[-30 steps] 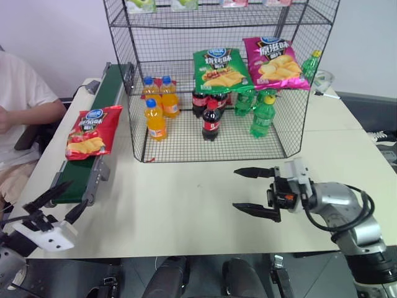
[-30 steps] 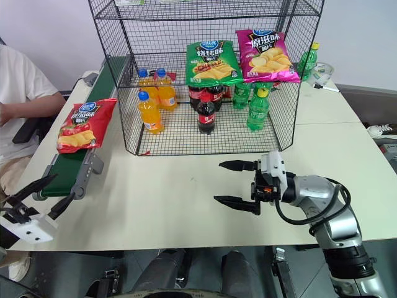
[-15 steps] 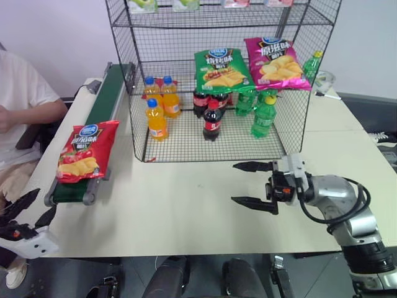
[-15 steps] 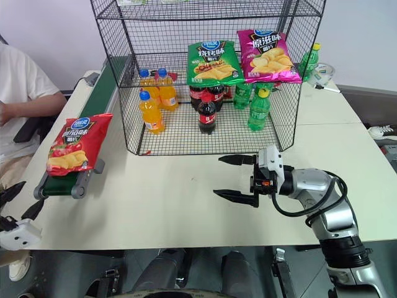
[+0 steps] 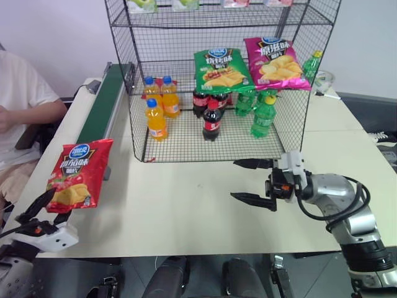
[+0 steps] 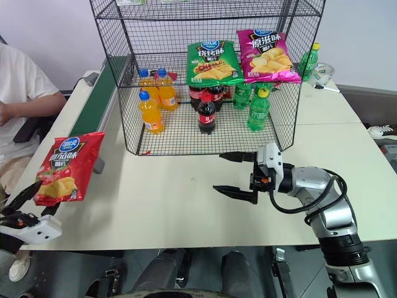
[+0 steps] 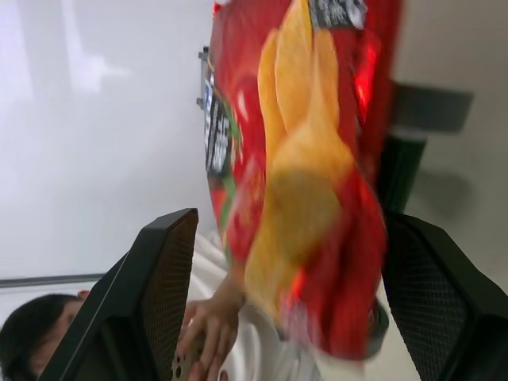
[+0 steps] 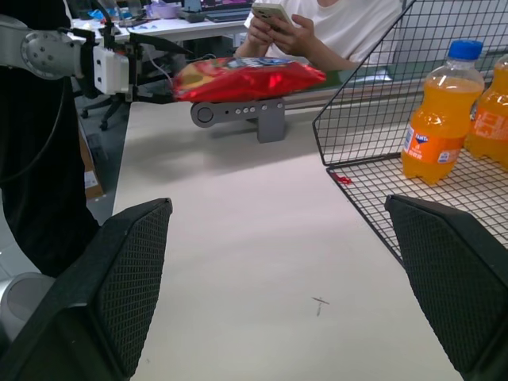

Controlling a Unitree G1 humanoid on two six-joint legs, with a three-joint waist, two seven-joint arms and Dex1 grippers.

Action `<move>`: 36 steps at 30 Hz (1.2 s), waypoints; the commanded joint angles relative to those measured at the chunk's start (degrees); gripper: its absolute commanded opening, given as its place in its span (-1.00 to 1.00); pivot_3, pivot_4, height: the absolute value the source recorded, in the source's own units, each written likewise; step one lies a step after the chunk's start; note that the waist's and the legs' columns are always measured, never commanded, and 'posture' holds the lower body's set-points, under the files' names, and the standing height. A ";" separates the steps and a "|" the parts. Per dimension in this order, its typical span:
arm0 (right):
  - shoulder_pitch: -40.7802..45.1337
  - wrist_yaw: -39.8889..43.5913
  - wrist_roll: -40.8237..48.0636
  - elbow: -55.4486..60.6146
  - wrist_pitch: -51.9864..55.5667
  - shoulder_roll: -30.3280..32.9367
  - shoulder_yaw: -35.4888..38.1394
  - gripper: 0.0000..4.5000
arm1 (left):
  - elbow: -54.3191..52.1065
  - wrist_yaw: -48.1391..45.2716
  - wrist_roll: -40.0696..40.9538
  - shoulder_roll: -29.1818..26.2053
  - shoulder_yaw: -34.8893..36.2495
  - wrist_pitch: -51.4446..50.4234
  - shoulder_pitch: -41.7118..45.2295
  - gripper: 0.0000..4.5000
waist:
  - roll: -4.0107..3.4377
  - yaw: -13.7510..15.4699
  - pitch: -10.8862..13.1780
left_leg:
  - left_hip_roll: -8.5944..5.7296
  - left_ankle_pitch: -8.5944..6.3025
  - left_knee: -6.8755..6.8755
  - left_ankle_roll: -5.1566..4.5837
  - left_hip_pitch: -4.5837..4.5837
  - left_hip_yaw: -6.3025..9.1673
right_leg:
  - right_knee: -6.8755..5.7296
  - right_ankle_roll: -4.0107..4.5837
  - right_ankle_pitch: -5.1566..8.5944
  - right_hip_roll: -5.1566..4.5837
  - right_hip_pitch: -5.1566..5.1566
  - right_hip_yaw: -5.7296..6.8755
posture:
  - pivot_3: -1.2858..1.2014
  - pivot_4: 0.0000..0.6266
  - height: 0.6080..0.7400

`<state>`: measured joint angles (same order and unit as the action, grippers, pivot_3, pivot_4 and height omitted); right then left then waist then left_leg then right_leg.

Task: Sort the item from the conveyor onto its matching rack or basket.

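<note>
The item, a red chip bag [image 5: 77,176] with a blue logo, overhangs the near end of the conveyor [image 5: 102,102]. Its lower edge lies between the fingers of my left gripper [image 5: 53,205]. In the left wrist view the bag [image 7: 302,198] sits between the wide-apart jaws with a gap on each side, so the gripper is open. My right gripper [image 5: 234,180] is open and empty over the table, in front of the black wire rack [image 5: 136,74]. Its wrist view shows the bag [image 8: 246,78] resting on the conveyor's roller end [image 8: 238,113].
In the rack lie a green chip bag [image 5: 220,69] and a pink one [image 5: 274,62], above orange, cola and green bottles [image 5: 155,119]. A person in a white shirt [image 5: 18,99] sits at the conveyor's far side, holding a phone [image 8: 274,12].
The red bag has ridden down the belt and now hangs over its near end. My left gripper has come in around the bag's lower edge. The right gripper has stayed put.
</note>
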<state>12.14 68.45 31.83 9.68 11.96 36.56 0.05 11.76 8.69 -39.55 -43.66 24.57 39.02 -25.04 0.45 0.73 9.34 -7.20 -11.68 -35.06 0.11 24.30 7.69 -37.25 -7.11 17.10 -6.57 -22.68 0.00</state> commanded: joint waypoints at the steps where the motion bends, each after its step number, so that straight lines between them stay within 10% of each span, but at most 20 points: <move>1: 0.68 -0.40 0.09 0.66 -1.16 -0.39 1.28 1.00 | -1.13 1.55 0.64 -0.78 -0.79 -1.25 0.95 0.57 | -0.01 0.00 0.00 | 0.00 0.00 0.00 0.00 0.00 0.00 | 0.00 0.00 0.00 0.00 0.00 0.00 | 0.03 -0.52 1.00; 6: 0.43 -0.44 -0.36 -0.07 -2.03 0.05 1.80 1.00 | -0.88 1.55 1.70 -0.97 -1.55 -2.60 1.71 0.48 | 0.00 0.00 -0.01 | 0.01 0.00 0.00 0.00 -0.01 0.00 | -0.01 -0.01 -0.01 0.02 0.00 0.01 | 0.03 -0.52 1.00; 14: -0.65 0.16 -0.81 -0.71 -3.40 0.35 2.58 1.00 | -1.16 1.82 2.16 -0.89 -3.05 -3.74 3.10 -0.98 | 0.00 0.03 -0.01 | 0.00 0.00 -0.02 0.00 -0.02 0.00 | -0.02 -0.02 -0.01 0.01 0.01 0.01 | 0.03 -0.52 1.00; 36: 0.91 -19.59 -8.16 -1.35 -19.73 -11.23 8.84 1.00 | -30.35 -10.75 9.04 -2.29 0.50 -14.00 17.61 -0.98 | -0.05 -0.08 -0.02 | 0.01 0.11 -0.02 -0.06 -0.10 -0.02 | -0.15 -0.04 -0.03 0.10 0.01 0.00 | 0.03 -0.52 1.00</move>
<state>12.14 50.55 24.38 7.42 -5.75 26.01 8.24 -15.85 -1.34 -31.38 -45.94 25.62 25.47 -8.98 0.40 0.65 9.31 -7.19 -11.56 -35.08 0.06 24.18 7.67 -37.47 -7.15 17.06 -6.47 -22.66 0.01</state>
